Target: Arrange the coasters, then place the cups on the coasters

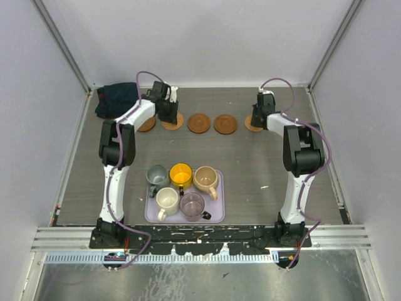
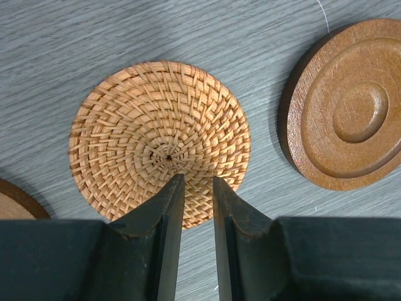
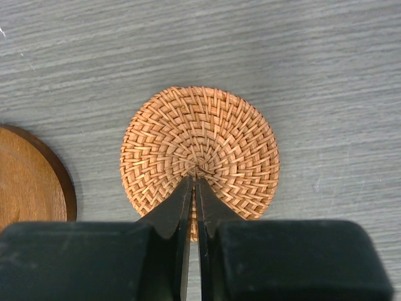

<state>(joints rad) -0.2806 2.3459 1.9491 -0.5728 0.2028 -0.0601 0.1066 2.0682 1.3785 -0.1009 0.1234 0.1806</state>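
Five coasters lie in a row across the far half of the table. My left gripper [image 1: 168, 113] [image 2: 197, 179] hovers over a woven coaster [image 2: 160, 125] [image 1: 173, 123], jaws a narrow gap apart with nothing between them. To its right is a ringed wooden coaster [image 2: 351, 106] [image 1: 199, 123], then another [image 1: 225, 124]. The leftmost coaster [image 1: 146, 125] [image 2: 12, 200] is partly hidden by the arm. My right gripper [image 1: 257, 118] [image 3: 195, 179] is shut above the rightmost woven coaster [image 3: 200, 132] [image 1: 253, 124]. The grey-green [image 1: 156, 175], yellow [image 1: 181, 175], tan [image 1: 205, 179], cream [image 1: 167, 199] and mauve [image 1: 192, 204] cups stand on the tray.
The lavender tray [image 1: 219, 216] holding the cups sits near the front edge between the arm bases. A dark blue cloth bundle [image 1: 116, 99] lies in the back left corner. Walls close in the table on the left, right and back.
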